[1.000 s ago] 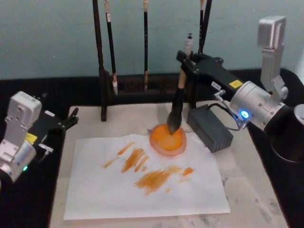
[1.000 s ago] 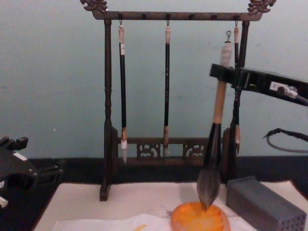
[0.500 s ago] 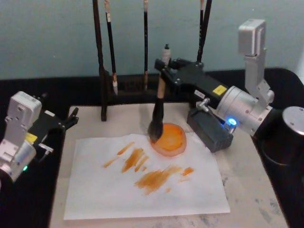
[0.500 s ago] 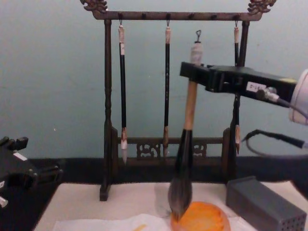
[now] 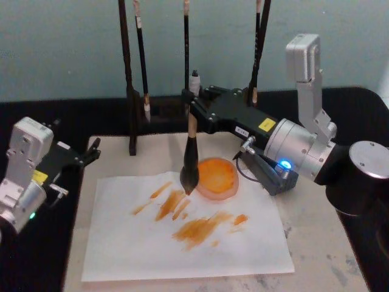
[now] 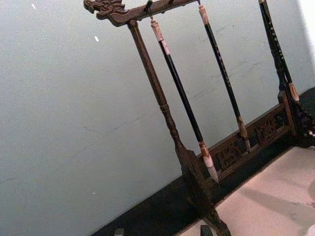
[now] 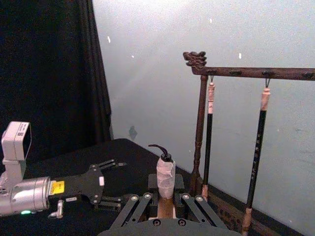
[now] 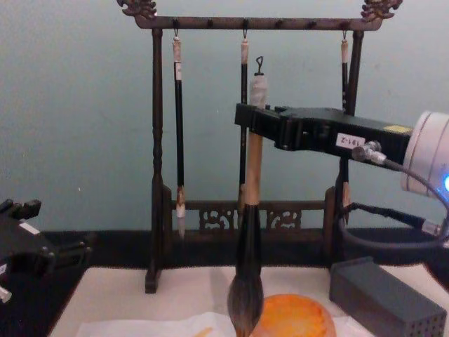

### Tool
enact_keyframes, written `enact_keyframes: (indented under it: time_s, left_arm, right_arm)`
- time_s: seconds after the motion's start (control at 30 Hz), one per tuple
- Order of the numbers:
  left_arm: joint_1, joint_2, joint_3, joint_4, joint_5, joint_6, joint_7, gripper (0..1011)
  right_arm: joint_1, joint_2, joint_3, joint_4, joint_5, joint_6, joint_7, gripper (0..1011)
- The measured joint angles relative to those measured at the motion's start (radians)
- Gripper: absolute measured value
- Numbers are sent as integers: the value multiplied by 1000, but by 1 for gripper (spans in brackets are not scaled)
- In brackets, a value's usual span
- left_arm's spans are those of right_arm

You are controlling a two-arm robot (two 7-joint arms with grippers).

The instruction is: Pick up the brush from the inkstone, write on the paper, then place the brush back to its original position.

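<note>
My right gripper (image 5: 193, 114) is shut on the pale handle of the brush (image 5: 190, 159), just below its white end cap (image 7: 166, 173). The brush hangs upright with its bushy tip just left of the round orange inkstone (image 5: 217, 178), over the far edge of the white paper (image 5: 182, 237). Whether the tip touches the sheet I cannot tell. Orange strokes (image 5: 196, 226) run across the paper. In the chest view the brush (image 8: 248, 232) stands in front of the inkstone (image 8: 298, 317), held by the right gripper (image 8: 251, 121). My left gripper (image 5: 85, 155) rests open at the table's left edge.
A dark wooden rack (image 5: 129, 85) with three thin brushes hanging from it stands behind the paper (image 8: 157, 140). A grey block (image 8: 382, 298) sits right of the inkstone, under my right arm. A beige mat (image 5: 316, 243) lies under everything, with black cloth around it.
My right gripper has carried the brush leftward, off the inkstone to the paper's far edge. The left arm has stayed still.
</note>
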Motion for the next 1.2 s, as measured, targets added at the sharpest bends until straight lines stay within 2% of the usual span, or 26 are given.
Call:
enact_keyframes:
  time_s: [0.43, 1.2]
  left_arm:
    - [0, 0, 0, 0, 0, 0, 0, 1001]
    - [0, 0, 0, 0, 0, 0, 0, 1001]
  right_arm:
    - [2, -9, -13, 1, -12, 6, 28, 189]
    - [3, -23, -66, 4, -25, 18, 72, 189]
